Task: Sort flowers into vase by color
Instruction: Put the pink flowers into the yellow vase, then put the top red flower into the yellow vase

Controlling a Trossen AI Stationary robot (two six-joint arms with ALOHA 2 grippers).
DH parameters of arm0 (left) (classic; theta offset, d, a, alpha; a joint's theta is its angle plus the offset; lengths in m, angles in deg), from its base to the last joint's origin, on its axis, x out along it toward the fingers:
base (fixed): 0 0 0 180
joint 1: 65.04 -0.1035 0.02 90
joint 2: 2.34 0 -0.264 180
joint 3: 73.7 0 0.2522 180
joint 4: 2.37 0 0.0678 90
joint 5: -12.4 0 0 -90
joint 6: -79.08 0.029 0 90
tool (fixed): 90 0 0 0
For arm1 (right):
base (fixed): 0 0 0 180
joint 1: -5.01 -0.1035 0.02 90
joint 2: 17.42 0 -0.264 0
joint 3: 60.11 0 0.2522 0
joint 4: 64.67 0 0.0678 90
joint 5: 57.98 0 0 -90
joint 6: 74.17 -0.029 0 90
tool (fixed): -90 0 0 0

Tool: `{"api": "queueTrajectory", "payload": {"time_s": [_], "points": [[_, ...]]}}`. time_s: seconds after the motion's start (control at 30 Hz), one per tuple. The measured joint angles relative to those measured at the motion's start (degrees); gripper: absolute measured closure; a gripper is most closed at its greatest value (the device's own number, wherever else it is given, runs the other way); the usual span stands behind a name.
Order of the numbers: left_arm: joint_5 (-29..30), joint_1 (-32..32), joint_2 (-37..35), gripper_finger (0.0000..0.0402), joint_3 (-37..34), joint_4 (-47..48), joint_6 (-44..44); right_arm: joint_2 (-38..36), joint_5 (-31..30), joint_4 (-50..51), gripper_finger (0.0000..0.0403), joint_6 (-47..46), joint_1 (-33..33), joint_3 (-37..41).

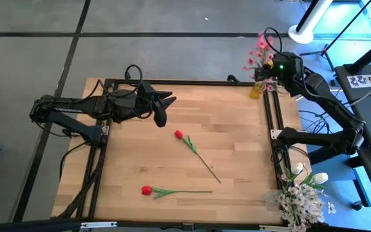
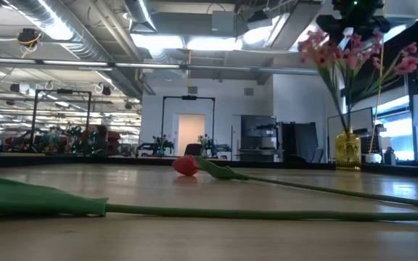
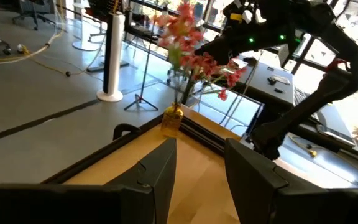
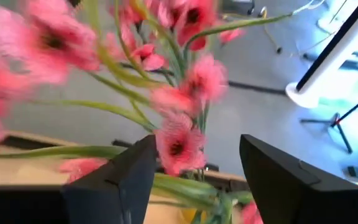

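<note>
Two red tulips (image 1: 180, 135) are seen lying mid-tabletop (image 1: 237, 129), apart. Pink blossoms (image 1: 261, 53) stand in a yellow vase (image 1: 257, 89) at the far right corner, beneath the spread right end effector (image 4: 194, 171). The left end effector (image 1: 163, 106) is held spread, empty. White flowers (image 1: 301, 193) are bunched at the near right corner. No writing can be read.

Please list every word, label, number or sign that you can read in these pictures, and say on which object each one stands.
No text can be read with certainty.
White label on the dark equipment beside the table's right edge, high view: black marks, too small to read.
Flowers, yellow vase, table, arms: no writing visible.
</note>
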Motion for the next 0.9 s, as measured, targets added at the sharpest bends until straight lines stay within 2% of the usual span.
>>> {"api": "queueTrajectory", "payload": {"time_s": [0.17,0.3,0.47,0.6,0.8,0.9], "points": [[-0.62,0.0,0.0,0.027,0.0,0.0,-0.82,0.84,3.29,4.6,0.0143,-1.63,0.01,-3.48],[-0.62,0.0,-0.02,0.027,0.0,0.0,-1.05,0.62,3.66,7.68,0.0127,-1.65,0.02,-6.46],[-2.08,-0.52,0.0,0.027,0.0,-0.02,-1.23,-0.35,4.06,9.35,0.0121,-0.73,0.0,-9.81],[-4.22,-1.23,0.0,0.027,0.0,-0.02,-0.81,-0.71,7.13,9.22,0.012,0.71,0.0,-11.98],[-10.86,-0.9,-0.01,0.027,0.0,-0.14,2.62,-1.0,14.65,8.46,0.012,5.46,0.0,-15.05],[-13.02,-0.02,0.29,0.027,0.0,-0.31,3.03,-1.43,24.39,8.06,0.012,9.71,-0.04,-16.68]]}}
